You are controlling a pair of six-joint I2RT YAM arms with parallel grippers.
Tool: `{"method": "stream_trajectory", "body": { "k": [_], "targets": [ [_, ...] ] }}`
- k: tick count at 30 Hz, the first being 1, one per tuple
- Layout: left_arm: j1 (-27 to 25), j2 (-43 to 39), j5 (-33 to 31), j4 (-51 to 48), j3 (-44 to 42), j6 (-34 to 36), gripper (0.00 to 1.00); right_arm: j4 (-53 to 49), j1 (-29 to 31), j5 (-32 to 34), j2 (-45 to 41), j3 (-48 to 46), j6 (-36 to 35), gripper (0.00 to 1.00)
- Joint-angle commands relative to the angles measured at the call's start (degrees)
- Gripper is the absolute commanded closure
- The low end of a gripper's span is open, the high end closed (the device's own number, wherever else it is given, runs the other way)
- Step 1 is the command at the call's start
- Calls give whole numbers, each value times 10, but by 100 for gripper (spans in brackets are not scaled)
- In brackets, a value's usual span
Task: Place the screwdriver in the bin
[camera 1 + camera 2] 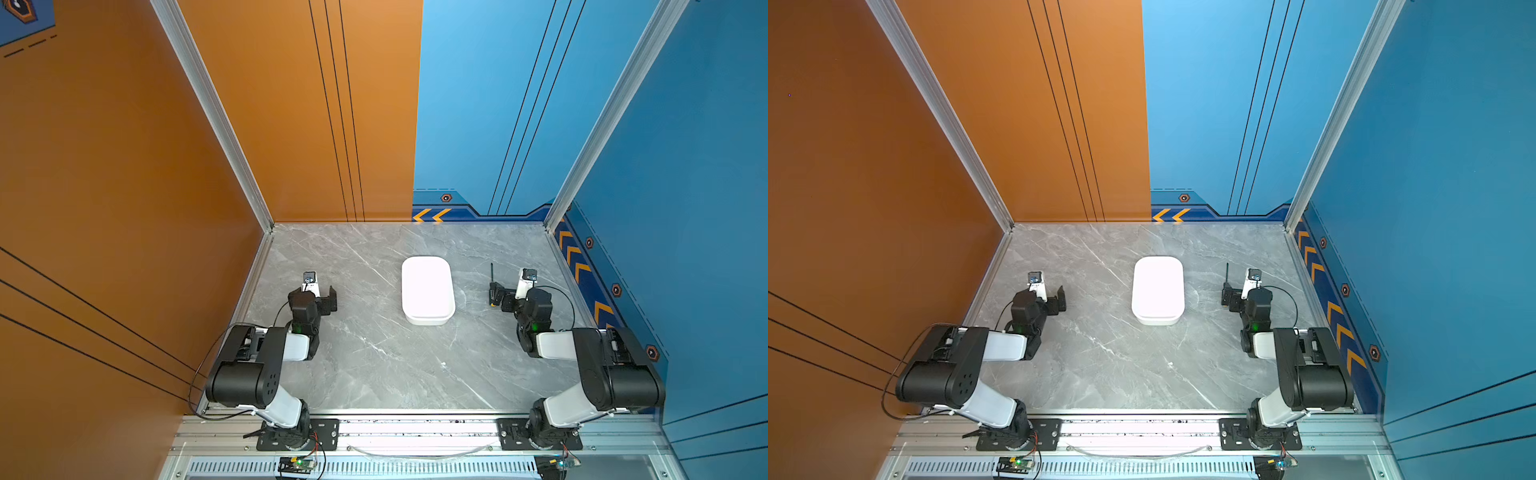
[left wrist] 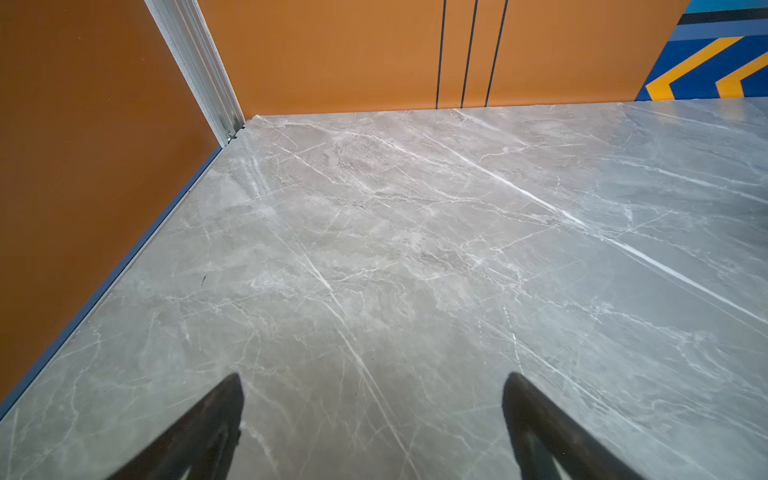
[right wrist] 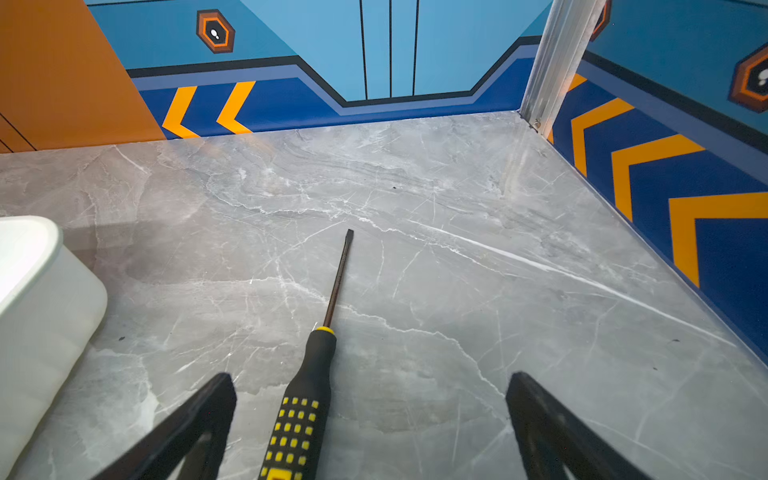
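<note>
Well, left of centre in both top views, my left gripper (image 1: pixel 327 300) hangs with its fingers spread apart over the grey marble-patterned tabletop (image 1: pixel 374 357). In the middle of the frame sits the shallow white plastic rectangular bin (image 1: pixel 428 319) with rounded corners, its long side running up the picture. Right of the bin and apart from it, the slim screwdriver (image 1: pixel 492 275) lies on the tabletop, thin black shaft pointing toward the top of the frame. Its black handle has yellow dots. My right gripper (image 3: pixel 371 379) is spread wide, one finger either side of that handle, neither touching it in the wrist view.
</note>
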Motion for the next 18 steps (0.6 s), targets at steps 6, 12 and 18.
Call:
{"method": "stream_trajectory", "body": {
  "k": [6,12,18],
  "targets": [
    [3,4,9,-2,8,8,2,9,3,9,5,-2,-4,0],
    [8,3,30,-1,9,11,2,5,2,1,3,0,-6,0],
    [7,-51,38,-69,20,14,2,-138,6,17,-51,51,-2,0]
  ]
}}
